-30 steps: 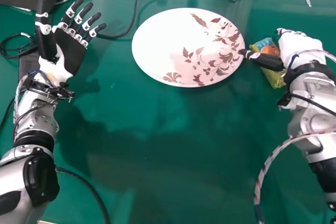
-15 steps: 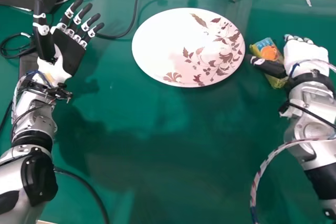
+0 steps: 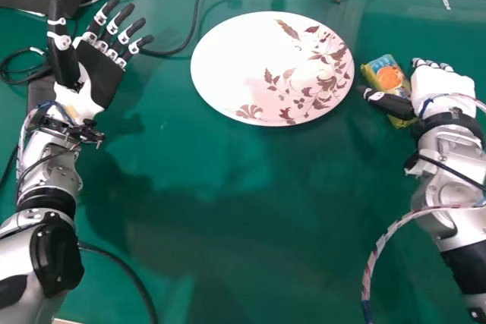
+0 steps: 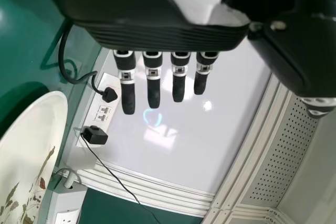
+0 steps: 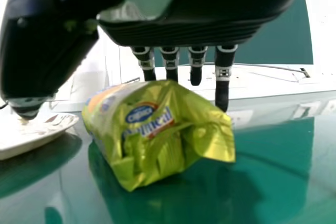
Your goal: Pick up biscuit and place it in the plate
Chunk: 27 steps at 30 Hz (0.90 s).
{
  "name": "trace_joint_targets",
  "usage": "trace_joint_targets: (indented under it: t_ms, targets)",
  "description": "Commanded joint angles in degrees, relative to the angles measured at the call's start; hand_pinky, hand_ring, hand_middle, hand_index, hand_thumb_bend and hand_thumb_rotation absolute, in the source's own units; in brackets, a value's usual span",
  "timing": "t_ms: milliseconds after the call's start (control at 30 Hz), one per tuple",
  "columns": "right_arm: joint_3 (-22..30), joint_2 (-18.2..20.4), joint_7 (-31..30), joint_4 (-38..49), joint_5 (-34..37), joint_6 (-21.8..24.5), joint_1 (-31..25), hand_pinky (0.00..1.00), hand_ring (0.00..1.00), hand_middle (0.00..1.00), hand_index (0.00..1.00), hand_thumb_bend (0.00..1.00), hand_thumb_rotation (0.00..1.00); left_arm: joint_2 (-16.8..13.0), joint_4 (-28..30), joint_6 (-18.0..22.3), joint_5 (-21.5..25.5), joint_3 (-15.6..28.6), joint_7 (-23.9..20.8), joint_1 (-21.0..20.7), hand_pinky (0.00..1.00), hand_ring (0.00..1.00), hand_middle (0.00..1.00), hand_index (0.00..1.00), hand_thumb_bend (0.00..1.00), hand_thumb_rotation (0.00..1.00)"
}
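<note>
Biscuit packet (image 3: 385, 73) sits here on the green table (image 3: 228, 187), just right of the flowered plate (image 3: 235, 58)! My right hand (image 3: 442, 83) is right beside it, open, fingers straight; whether they touch, I can't tell. Left of the plate, my left hand (image 3: 99, 73) is open too.

biscuit packet (image 3: 389, 77): yellow-green crinkled wrapper, orange-and-blue front | lies on green tabletop (image 3: 228, 187), just right of plate (image 3: 243, 55), apart | plate: white, brown leaf-and-flower decoration | sits flat, face up, on same tabletop
</note>
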<state>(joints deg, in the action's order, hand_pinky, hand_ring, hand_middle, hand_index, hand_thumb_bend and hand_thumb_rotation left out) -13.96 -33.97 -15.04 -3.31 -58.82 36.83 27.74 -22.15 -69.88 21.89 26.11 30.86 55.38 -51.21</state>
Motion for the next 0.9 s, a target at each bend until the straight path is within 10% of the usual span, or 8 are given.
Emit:
trace_joint_targets:
  t_ms: [0,867]
  targets:
    - [-0.4,0.0,0.1,-0.4,-0.2,-0.3,-0.9,0.72,0.92,1.0,0.99,1.0,0.47,-0.6,-0.3,0.1,0.8,0.7,0.7,-0.7,0.76,0.89,0.96,0.99,1.0,0.49]
    - [-3.0,-2.0,-1.0,-9.2,-2.7,-2.8,2.1,0.7,0.87,1.0,0.97,1.0,0.37,-0.2,0.7,-7.3,5.9,3.5,5.0,-1.5,0.77,0.91,0.97,0.98,1.0,0.48]
